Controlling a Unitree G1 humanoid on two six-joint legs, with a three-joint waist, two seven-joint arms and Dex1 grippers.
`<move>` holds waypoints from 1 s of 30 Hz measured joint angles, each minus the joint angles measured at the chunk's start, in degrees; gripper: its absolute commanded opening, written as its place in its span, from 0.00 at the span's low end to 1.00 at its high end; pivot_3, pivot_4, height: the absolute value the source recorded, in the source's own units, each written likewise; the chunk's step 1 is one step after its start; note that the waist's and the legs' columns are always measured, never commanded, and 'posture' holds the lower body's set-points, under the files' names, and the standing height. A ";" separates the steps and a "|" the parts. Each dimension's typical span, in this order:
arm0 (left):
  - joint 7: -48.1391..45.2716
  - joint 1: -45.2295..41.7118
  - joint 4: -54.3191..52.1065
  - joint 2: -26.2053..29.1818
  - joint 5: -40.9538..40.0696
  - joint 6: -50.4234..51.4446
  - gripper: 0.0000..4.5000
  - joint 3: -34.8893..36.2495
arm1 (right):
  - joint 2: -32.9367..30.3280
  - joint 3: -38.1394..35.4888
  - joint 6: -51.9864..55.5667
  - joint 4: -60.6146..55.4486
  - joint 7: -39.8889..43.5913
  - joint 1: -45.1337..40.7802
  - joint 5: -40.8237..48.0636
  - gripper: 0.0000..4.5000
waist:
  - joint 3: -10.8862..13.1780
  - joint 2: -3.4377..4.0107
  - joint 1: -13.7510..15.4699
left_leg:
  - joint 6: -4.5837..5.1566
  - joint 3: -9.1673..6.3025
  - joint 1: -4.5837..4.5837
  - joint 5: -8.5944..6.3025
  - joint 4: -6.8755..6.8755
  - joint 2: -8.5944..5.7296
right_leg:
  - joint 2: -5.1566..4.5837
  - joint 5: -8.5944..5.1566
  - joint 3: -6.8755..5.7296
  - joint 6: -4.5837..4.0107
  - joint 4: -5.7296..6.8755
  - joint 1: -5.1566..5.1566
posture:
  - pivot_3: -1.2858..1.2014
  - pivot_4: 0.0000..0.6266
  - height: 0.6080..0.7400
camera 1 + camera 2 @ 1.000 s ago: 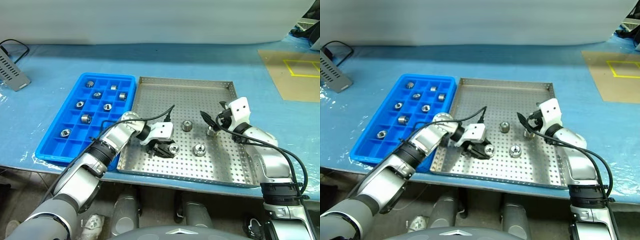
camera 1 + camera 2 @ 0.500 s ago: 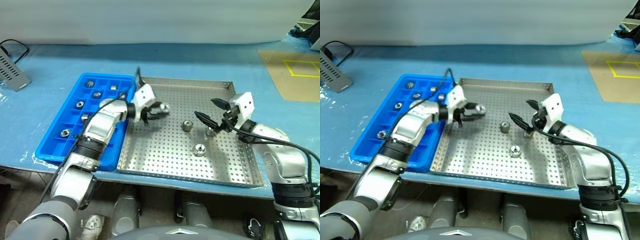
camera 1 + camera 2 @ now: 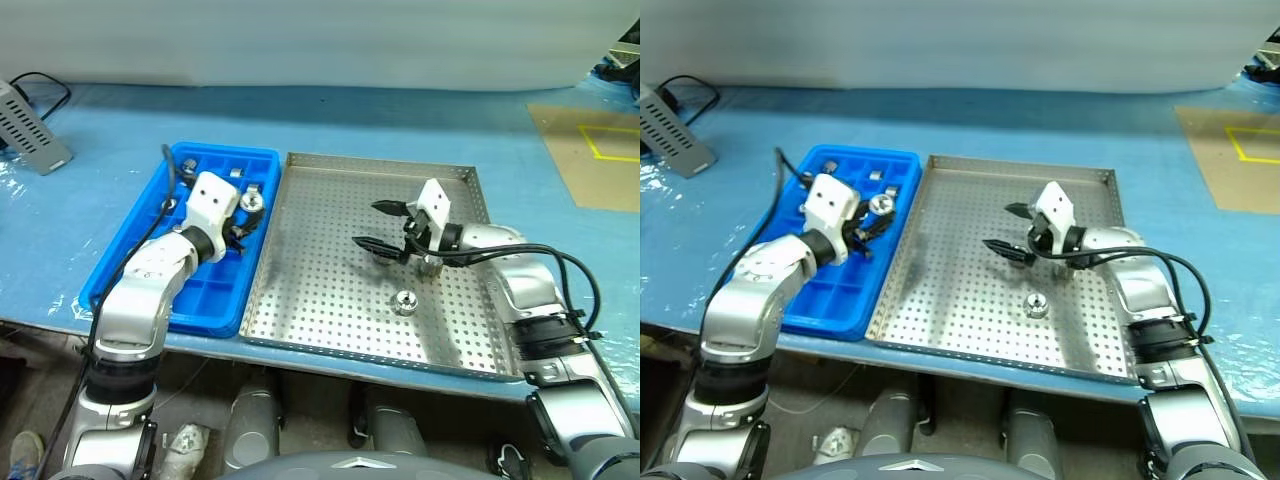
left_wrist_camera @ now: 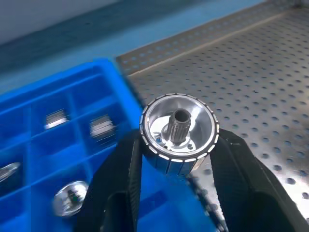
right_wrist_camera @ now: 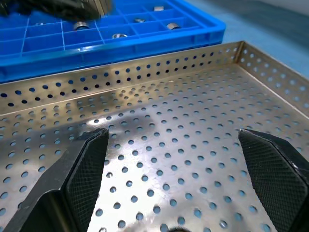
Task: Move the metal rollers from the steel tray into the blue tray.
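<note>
The left end effector (image 4: 177,159) is gripping a metal roller (image 4: 179,134) over the blue tray (image 3: 150,238), where other rollers (image 4: 101,126) are lying in compartments. The right end effector (image 3: 378,226) is hovering with fingers spread wide over the steel tray (image 3: 330,300), near two rollers (image 3: 405,302) sitting there.

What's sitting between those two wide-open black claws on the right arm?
Nothing. In the right wrist view, only the bare perforated floor of the steel tray lies between the open right gripper's fingers.
</note>
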 measured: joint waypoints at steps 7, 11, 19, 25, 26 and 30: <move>10.37 16.25 -17.44 -2.79 2.97 9.24 0.38 7.19 | 4.07 1.43 -5.91 9.55 2.91 -5.54 -2.63 1.00 | 0.02 -0.09 1.29 | 0.03 -0.09 -0.06 -0.03 0.01 0.03 | 0.00 -0.01 -0.10 0.01 -0.04 0.00 | 0.65 0.24 1.00; 13.62 23.84 -24.71 -6.22 3.33 14.21 0.38 10.78 | 5.96 1.89 -8.07 13.41 4.07 -6.64 -3.59 1.00 | 0.02 -0.10 2.82 | 0.02 -0.12 -0.06 -0.03 0.01 0.02 | 0.00 -0.05 -0.11 0.09 -0.06 0.02 | 0.67 0.24 1.00; 17.25 33.81 -29.99 -11.64 3.44 16.35 0.38 14.02 | 8.48 1.93 -11.82 19.86 5.25 -9.43 -5.01 1.00 | 0.03 -0.14 4.51 | 0.01 -0.22 -0.01 -0.04 0.02 0.00 | 0.00 -0.27 -0.11 0.45 -0.10 0.10 | 0.69 0.24 1.00; 17.63 33.28 -27.30 -11.44 3.27 14.63 0.38 17.59 | 8.96 1.89 -12.54 20.84 5.28 -9.67 -5.28 1.00 | 0.03 -0.14 5.20 | 0.01 -0.33 0.02 -0.04 -0.03 -0.01 | 0.02 -0.28 -0.16 0.47 -0.10 0.11 | 0.68 0.24 1.00; 17.31 32.74 -26.32 -11.03 3.06 13.57 0.38 17.66 | 8.95 1.86 -12.54 20.82 5.22 -9.61 -5.28 1.00 | 0.03 -0.14 5.50 | 0.01 -0.33 0.02 -0.04 -0.03 -0.02 | 0.02 -0.28 -0.16 0.47 -0.10 0.11 | 0.67 0.24 1.00; 15.72 29.93 -21.86 -8.76 2.07 9.37 0.38 16.80 | 8.88 1.75 -12.40 19.68 4.59 -8.55 -5.26 1.00 | 0.03 -0.15 5.95 | 0.01 -0.35 0.01 -0.04 0.00 -0.04 | 0.01 -0.28 -0.14 0.47 -0.14 0.13 | 0.67 0.24 1.00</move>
